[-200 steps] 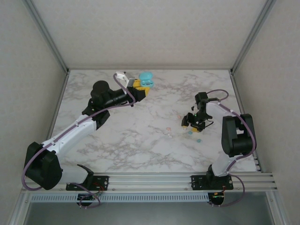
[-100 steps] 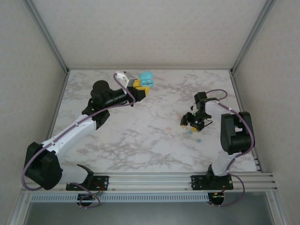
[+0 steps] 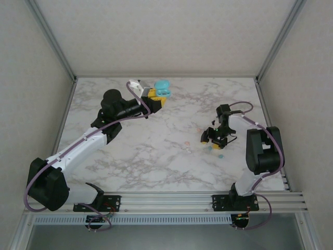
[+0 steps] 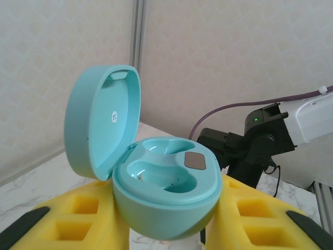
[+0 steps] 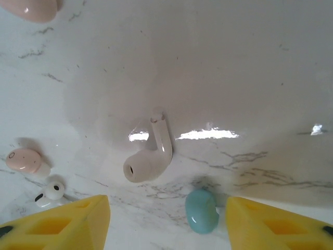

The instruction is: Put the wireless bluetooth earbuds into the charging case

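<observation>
Right wrist view: teal earbud (image 5: 202, 210) sits between the pads of the spread right end effector (image 5: 167, 211).
It lies on the counter (image 5: 234, 78), long axis 12-to-6, white stemmed earbud (image 5: 150, 156) at its 11 o'clock. Left end effector (image 4: 165, 229) pinches the open teal charging case (image 4: 166, 177), wells empty, well apart toward 10 o'clock.

Nothing legible anywhere. Inside the raised lid (image 4: 101, 122) of the teal charging case (image 4: 166, 203), a small round white sticker (image 4: 113, 115) with a dark mark too tiny and blurred to read; beside the two wells, a plain grey-brown square patch (image 4: 195, 162). On the black joint of the right arm (image 4: 260, 143), a lit green dot (image 4: 255, 119) as the sole sign
</observation>
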You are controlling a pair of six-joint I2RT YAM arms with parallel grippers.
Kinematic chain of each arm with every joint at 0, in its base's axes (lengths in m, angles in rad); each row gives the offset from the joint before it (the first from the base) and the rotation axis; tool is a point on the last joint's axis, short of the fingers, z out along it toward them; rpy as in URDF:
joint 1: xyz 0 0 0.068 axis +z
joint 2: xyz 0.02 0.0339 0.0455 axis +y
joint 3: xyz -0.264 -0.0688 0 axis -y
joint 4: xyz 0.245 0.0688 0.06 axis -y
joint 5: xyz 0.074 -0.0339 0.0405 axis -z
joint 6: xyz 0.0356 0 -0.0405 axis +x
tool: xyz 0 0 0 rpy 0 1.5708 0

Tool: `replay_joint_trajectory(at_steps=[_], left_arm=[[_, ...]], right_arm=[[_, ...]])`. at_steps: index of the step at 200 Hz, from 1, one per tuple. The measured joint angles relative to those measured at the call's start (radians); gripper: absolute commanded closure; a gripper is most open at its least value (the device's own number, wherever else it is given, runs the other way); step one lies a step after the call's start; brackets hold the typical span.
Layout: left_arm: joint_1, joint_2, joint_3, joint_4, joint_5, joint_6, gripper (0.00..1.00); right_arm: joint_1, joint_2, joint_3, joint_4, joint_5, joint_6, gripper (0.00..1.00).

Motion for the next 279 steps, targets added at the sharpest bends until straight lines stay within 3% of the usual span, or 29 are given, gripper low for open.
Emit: replay_joint_trajectory(at_steps=[61, 107, 162, 279], left_arm=[[0.000, 0.000, 0.000, -0.011, 0.000, 0.007, 0.80], [0.000, 0.000, 0.002, -0.021, 0.000, 0.007, 0.80], [0.000, 0.000, 0.002, -0.022, 0.000, 0.008, 0.80], [0.000, 0.000, 0.002, -0.036, 0.000, 0.011, 0.80]], right_arm=[[0.010, -0.013, -0.008, -0.022, 0.024, 0.003, 0.43], [0.053, -0.013, 0.025, -0.063, 0.131, 0.027, 0.61], [0.113, -0.009, 0.055, -0.096, 0.237, 0.031, 0.68], [0.133, 0.085, 0.087, -0.097, 0.268, 0.034, 0.73]])
